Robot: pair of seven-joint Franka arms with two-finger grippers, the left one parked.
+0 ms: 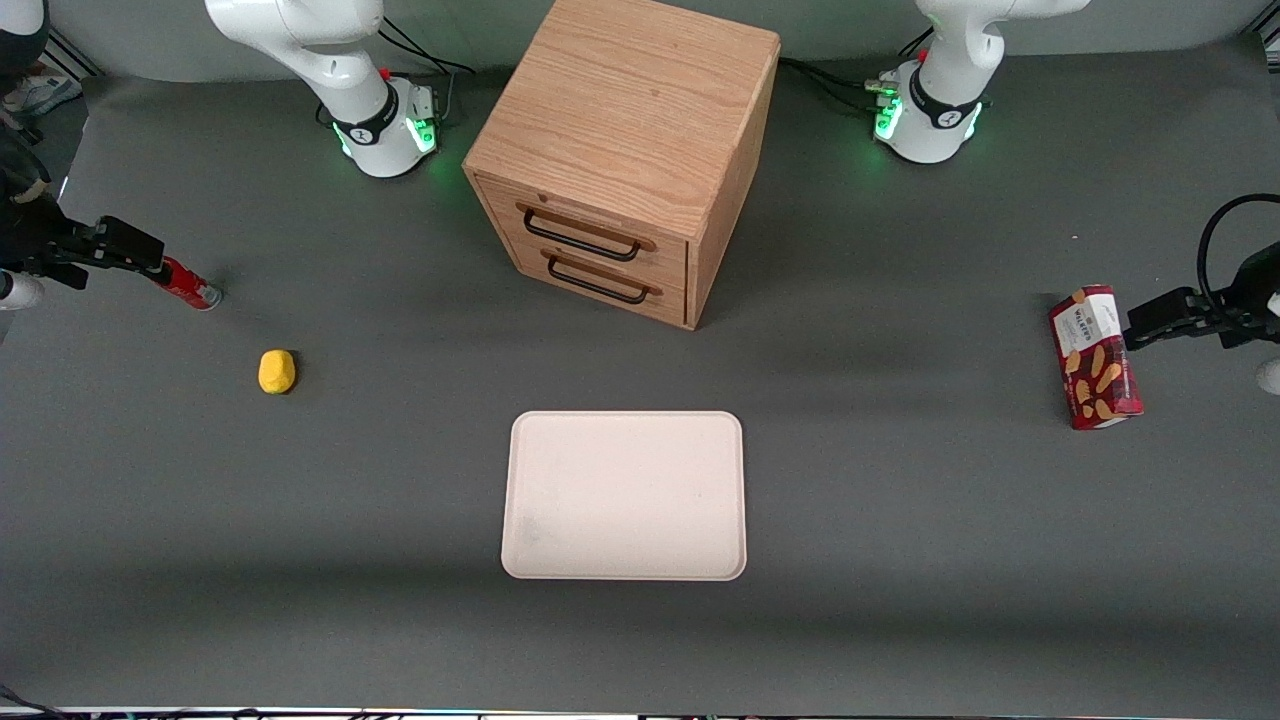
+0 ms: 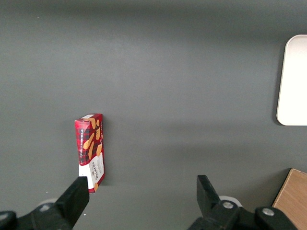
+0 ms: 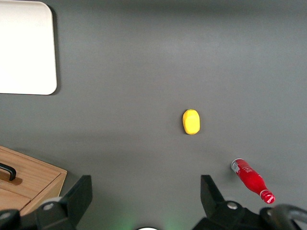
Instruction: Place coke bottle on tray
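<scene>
Front view: the bottle lies on its side on the counter at the working arm's end, its silvery base toward the lemon-yellow lump, which sits nearer the camera. The end effector hangs high above the counter, well clear of the bottle, though from here it seems to meet the cap end. The tray sits mid-counter, bare, in front of the cabinet and well apart from the bottle. A biscuit box stands toward the parked arm's end.

Right wrist view: the end effector has its fingers spread wide with nothing between them. The bottle lies outside the gap, beside one finger, slanted relative to the fingers' line. The yellow lump, a tray corner and a cabinet corner also show.

Left wrist view: only the box, a tray edge and a cabinet corner.

The step in hand looks like the approach to the grasp. To do it well, I would shift sideways until the bottle's body sits centred in the gap, turn the wrist so the fingers close across its width, then descend low, since a round bottle may roll away.

The wrist view settles the spread fingers and the offset; the front view alone shows the whole route to the tray.
</scene>
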